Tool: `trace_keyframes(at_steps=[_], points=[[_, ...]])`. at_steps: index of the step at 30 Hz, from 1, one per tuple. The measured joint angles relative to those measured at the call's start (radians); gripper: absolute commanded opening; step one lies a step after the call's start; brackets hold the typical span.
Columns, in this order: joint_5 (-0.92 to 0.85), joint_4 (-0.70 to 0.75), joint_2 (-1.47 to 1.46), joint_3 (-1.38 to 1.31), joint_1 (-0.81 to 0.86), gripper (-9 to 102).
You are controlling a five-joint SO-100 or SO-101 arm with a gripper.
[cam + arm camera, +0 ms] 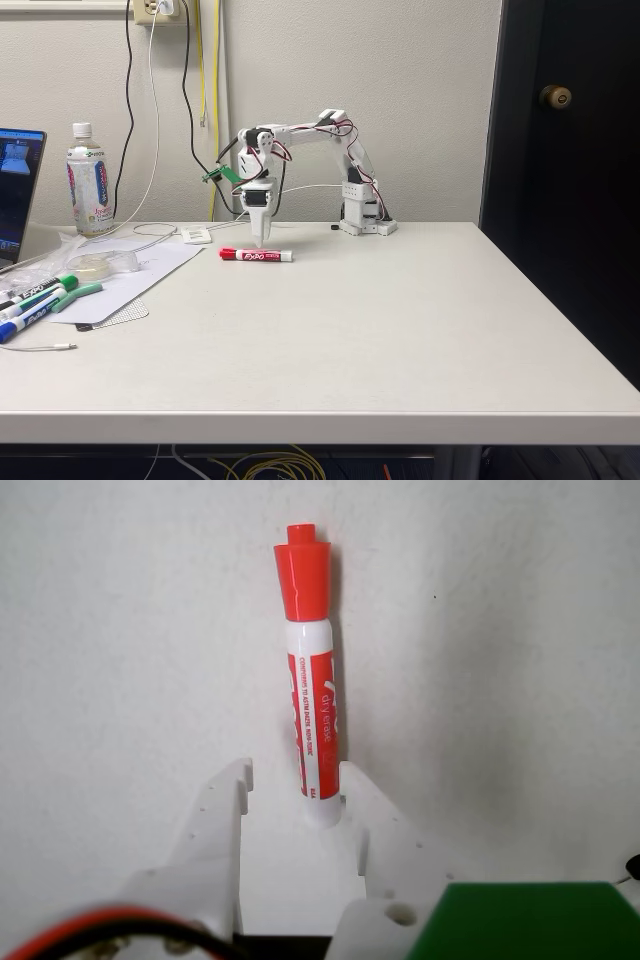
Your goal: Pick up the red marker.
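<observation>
The red-capped white marker (pixel 257 255) lay flat on the plain white desk (pixel 400 320) before a cream wall. The white end effector (pixel 293 780) stood spread, its fingers straddling the marker's tail end.

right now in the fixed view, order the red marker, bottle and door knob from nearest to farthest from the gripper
1. Red marker: lying on the table right under the gripper.
2. Bottle: standing at the back left.
3. Door knob: on the dark door, far upper right.
</observation>
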Motion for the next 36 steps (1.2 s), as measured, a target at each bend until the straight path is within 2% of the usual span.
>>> trace_keyframes(at_steps=[24, 36], points=[[0.002, -0.012, -0.014, 0.000, -0.021, 20], [0.018, 0.023, -0.012, -0.091, -0.078, 20]])
